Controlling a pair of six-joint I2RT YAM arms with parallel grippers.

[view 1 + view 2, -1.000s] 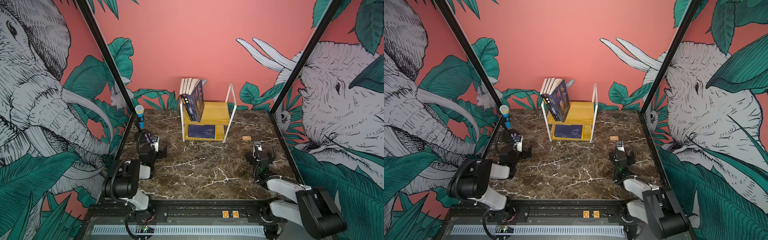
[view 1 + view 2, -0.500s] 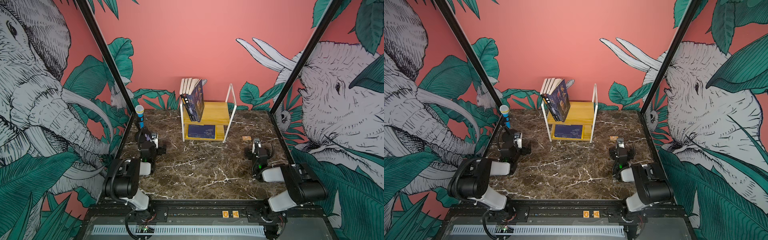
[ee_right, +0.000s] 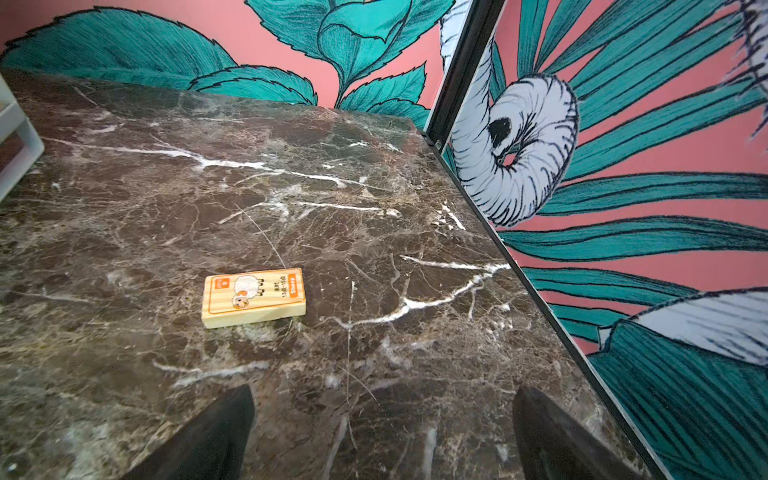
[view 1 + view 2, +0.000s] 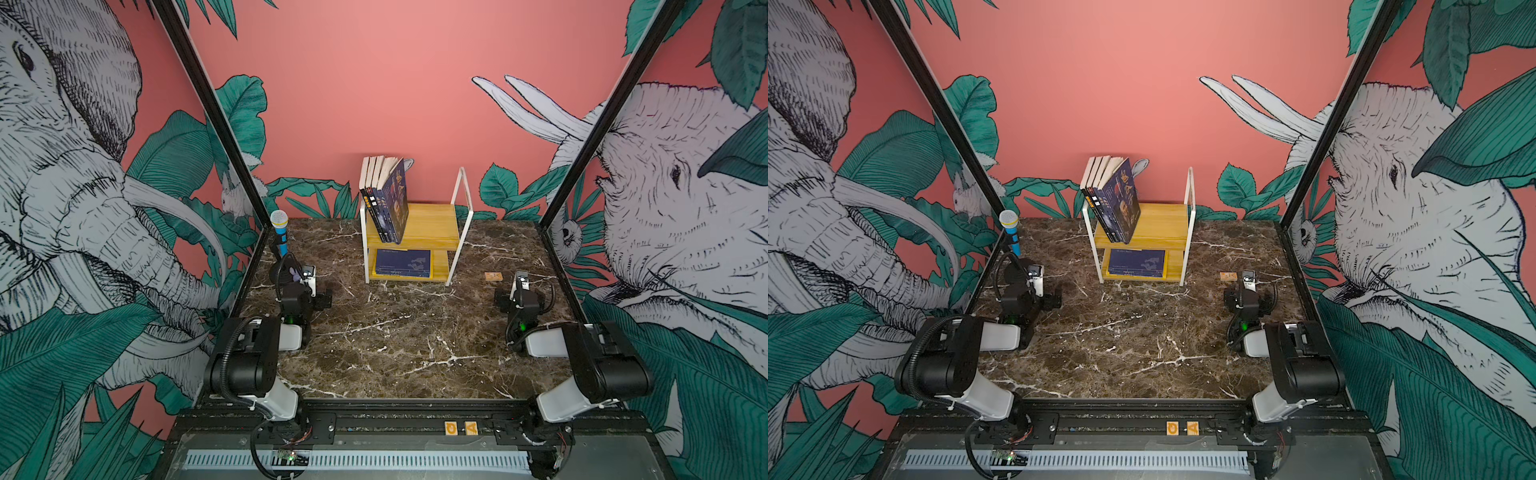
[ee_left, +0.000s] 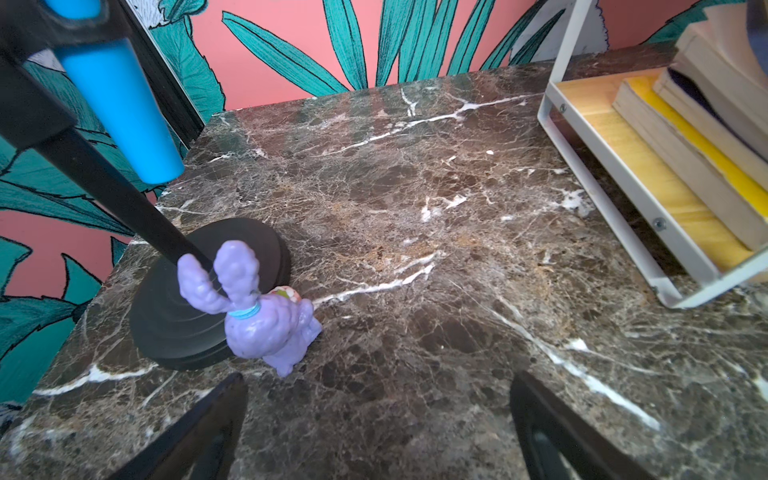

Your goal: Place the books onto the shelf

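Note:
In both top views the shelf (image 4: 432,226) (image 4: 1158,226), yellow boards in a white tube frame, stands at the back middle of the marble table. Several dark books (image 4: 388,199) (image 4: 1115,199) lean to the left on its top board. One navy book (image 4: 403,262) (image 4: 1137,262) lies flat on the lower board; a yellow book under it shows in the left wrist view. My left gripper (image 4: 305,277) (image 5: 378,386) sits low at the table's left, open and empty. My right gripper (image 4: 520,279) (image 3: 382,399) sits low at the right, open and empty. Both are well clear of the shelf.
A blue microphone (image 4: 279,232) on a round black stand rises at the back left, with a small purple rabbit toy (image 5: 257,311) against its base, just ahead of my left fingers. A small wooden sheep block (image 3: 253,297) (image 4: 493,276) lies ahead of my right gripper.
My right arm has folded up, its elbow rising, and its gripper has slid a little toward the back. The left gripper has edged slightly back too. The books have not moved.

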